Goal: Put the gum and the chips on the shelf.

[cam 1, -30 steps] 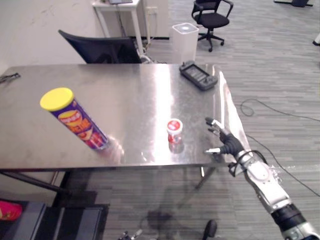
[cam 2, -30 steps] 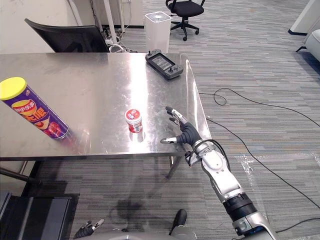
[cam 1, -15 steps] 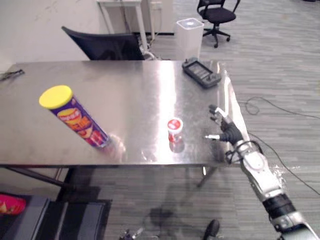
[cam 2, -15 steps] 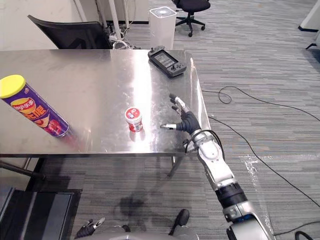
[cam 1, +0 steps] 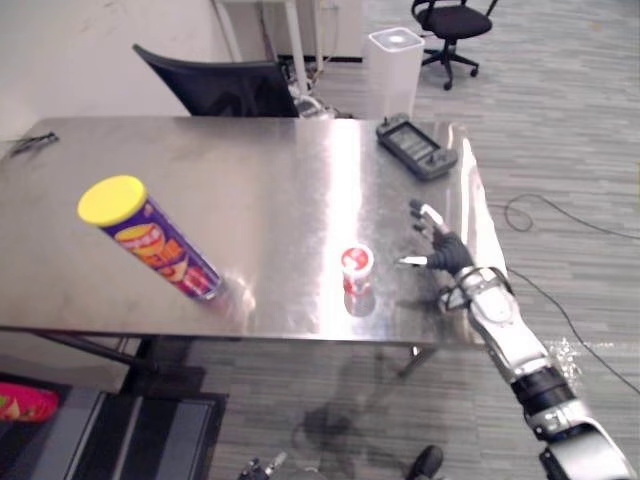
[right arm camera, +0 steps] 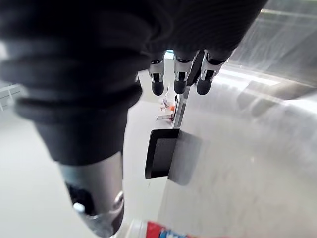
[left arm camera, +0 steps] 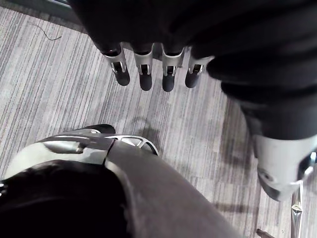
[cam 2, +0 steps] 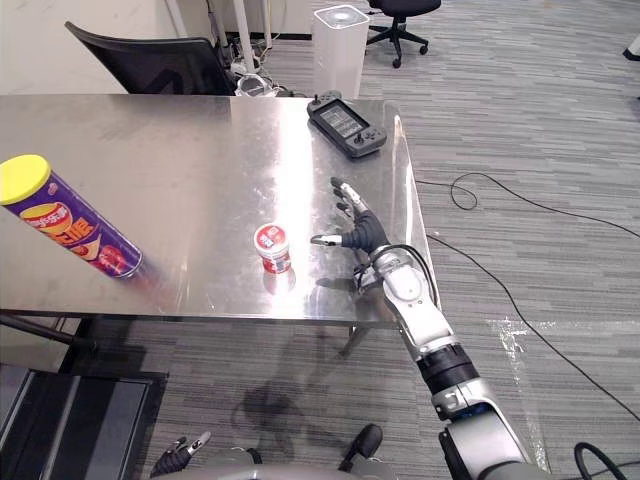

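Right hand point(cam 2: 358, 232): fingers straight and fanned wide, thumb stretched toward the small white gum tub with a red lid point(cam 2: 273, 247); it grips nothing and hovers just right of the tub, apart from it.
Gum tub: upright on the shiny steel table point(cam 2: 200, 130), near the front edge.
Chips: tall purple chips tube with a yellow lid point(cam 2: 68, 217), on the table well left of the gum tub.
Left hand point(left arm camera: 168, 77): fingers straight, side by side, empty.
Dark handheld game console point(cam 2: 345, 125): beyond the gum tub, toward the far right corner.
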Robot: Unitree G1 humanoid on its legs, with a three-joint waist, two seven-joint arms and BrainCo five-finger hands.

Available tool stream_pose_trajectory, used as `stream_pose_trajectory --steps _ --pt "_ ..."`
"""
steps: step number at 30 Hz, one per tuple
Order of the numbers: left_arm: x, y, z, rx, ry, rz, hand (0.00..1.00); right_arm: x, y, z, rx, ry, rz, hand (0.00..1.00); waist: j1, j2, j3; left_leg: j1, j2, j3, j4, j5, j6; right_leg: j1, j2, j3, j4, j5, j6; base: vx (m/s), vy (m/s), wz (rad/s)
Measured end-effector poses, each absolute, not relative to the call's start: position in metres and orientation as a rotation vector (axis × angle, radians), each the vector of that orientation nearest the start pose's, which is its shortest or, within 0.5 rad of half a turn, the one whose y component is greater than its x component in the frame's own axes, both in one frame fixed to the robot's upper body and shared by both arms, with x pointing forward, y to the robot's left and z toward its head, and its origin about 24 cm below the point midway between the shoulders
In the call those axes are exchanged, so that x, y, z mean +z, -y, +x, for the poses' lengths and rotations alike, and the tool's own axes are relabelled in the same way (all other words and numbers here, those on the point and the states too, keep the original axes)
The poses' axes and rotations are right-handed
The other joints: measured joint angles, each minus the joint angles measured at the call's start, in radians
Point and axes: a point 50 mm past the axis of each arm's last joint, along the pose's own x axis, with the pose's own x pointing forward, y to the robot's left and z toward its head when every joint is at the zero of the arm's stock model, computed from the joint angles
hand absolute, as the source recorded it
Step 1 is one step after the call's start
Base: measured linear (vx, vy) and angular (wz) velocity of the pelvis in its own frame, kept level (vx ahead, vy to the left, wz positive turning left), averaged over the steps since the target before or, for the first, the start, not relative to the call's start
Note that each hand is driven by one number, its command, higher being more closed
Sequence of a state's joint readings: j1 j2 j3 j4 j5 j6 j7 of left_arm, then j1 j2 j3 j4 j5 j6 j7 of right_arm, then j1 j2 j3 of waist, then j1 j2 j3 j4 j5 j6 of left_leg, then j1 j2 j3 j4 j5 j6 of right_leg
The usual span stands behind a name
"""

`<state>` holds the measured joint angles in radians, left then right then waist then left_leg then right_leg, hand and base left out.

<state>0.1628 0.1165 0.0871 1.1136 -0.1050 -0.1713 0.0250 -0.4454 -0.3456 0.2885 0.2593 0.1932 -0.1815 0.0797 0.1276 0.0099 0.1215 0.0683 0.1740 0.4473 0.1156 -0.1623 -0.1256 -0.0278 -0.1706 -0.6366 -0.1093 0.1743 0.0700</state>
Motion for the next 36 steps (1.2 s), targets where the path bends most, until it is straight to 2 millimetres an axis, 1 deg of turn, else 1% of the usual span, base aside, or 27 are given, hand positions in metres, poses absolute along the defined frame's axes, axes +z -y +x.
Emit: stream_pose_trajectory --steps 1,3,6,8,11,18,23,29,32,36 --pt "-0.164 -0.212 0.060 0.268 -1.083 -0.012 0.00 0.113 0.124 0.323 0.402 0.286 -0.227 0.00 0.006 -0.003 -0.003 -0.004 -0.003 0.000 0.003 0.001 0.002 0.000 -0.004 -0.006 0.000 0.000 0.000 -0.04 0.037 0.13" --pt "-0.163 -0.212 0.061 0.269 -1.081 -0.012 0.00 0.112 0.121 0.323 0.422 0.284 -0.229 0.00 0.014 -0.008 -0.007 -0.013 -0.005 -0.001 0.010 0.001 0.002 0.000 -0.008 -0.016 0.000 0.001 0.001 -0.04 0.036 0.14" --pt "-0.163 -0.214 0.059 0.287 -1.085 -0.020 0.00 0.111 0.109 0.321 0.491 0.279 -0.245 0.00 0.015 -0.016 -0.012 -0.013 -0.006 0.001 0.011 0.001 0.002 0.003 -0.011 -0.018 0.000 0.002 0.003 -0.05 0.039 0.03" --pt "-0.163 -0.216 0.059 0.288 -1.088 -0.017 0.00 0.109 0.104 0.319 0.521 0.273 -0.251 0.00 0.015 -0.020 -0.015 -0.013 -0.006 0.003 0.011 0.002 0.002 0.003 -0.011 -0.018 0.000 0.002 0.003 -0.05 0.023 -0.01" --pt "-0.163 -0.216 0.059 0.287 -1.088 -0.016 0.00 0.110 0.102 0.318 0.542 0.280 -0.253 0.00 0.015 -0.021 -0.015 -0.013 -0.006 0.005 0.011 0.002 0.003 0.001 -0.010 -0.017 0.000 0.002 0.003 -0.06 0.018 -0.02" --pt "-0.163 -0.215 0.059 0.287 -1.088 -0.016 0.00 0.122 0.097 0.314 0.570 0.336 -0.249 0.00 0.014 -0.021 -0.015 -0.016 -0.001 0.008 0.011 0.002 0.003 -0.009 -0.005 -0.015 0.000 0.001 0.002 -0.07 0.012 -0.03" --pt "-0.163 -0.216 0.059 0.288 -1.088 -0.015 0.00 0.126 0.096 0.312 0.564 0.357 -0.243 0.00 0.014 -0.033 -0.019 -0.035 0.008 0.014 0.009 0.002 0.003 -0.031 0.002 -0.020 0.000 -0.001 -0.008 -0.08 0.012 -0.01" --pt "-0.163 -0.216 0.059 0.290 -1.088 -0.014 0.00 0.132 0.099 0.313 0.518 0.382 -0.229 0.00 0.014 -0.033 -0.019 -0.034 0.013 0.015 0.007 0.004 0.007 -0.032 0.006 -0.022 0.000 -0.001 -0.011 -0.05 0.028 0.00" --pt "-0.163 -0.217 0.058 0.301 -1.088 -0.017 0.00 0.139 0.097 0.309 0.526 0.417 -0.221 0.00 0.013 -0.033 -0.019 -0.035 0.013 0.015 0.002 0.006 0.010 -0.033 0.007 -0.023 0.000 0.000 -0.012 -0.01 0.029 0.00" --pt "-0.163 -0.218 0.058 0.310 -1.087 -0.019 0.00 0.142 0.095 0.306 0.539 0.433 -0.216 0.00 0.013 -0.034 -0.019 -0.034 0.011 0.015 -0.004 0.007 0.011 -0.036 0.008 -0.023 0.000 0.001 -0.013 0.00 0.051 0.00"
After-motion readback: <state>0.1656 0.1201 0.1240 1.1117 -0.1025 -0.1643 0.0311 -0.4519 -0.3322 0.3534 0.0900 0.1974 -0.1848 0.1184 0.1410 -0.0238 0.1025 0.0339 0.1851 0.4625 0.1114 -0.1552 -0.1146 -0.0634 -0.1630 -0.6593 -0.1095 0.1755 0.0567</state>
